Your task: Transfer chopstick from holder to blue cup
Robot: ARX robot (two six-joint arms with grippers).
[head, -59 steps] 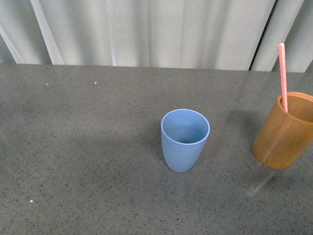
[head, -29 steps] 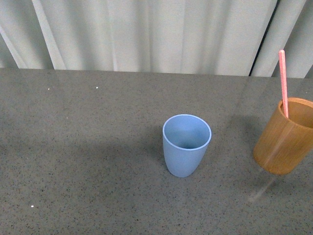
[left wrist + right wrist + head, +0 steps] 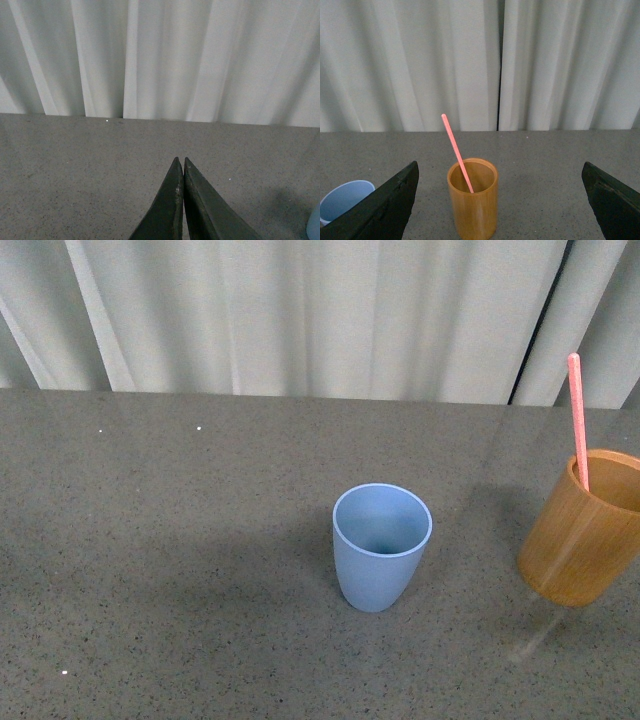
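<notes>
The right gripper is spread wide, with the holder straight ahead between its fingers. The chopstick leans in the holder toward the blue cup, which stands off to one side. The left gripper is pressed closed and empty. The thin, tilted stick could slip from an off-centre pinch, or a finger could clip the holder's rim and topple it

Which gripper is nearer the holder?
Right. The right gripper is open, facing the holder head-on; the left gripper is shut, with only the blue cup at its view's edge.
</notes>
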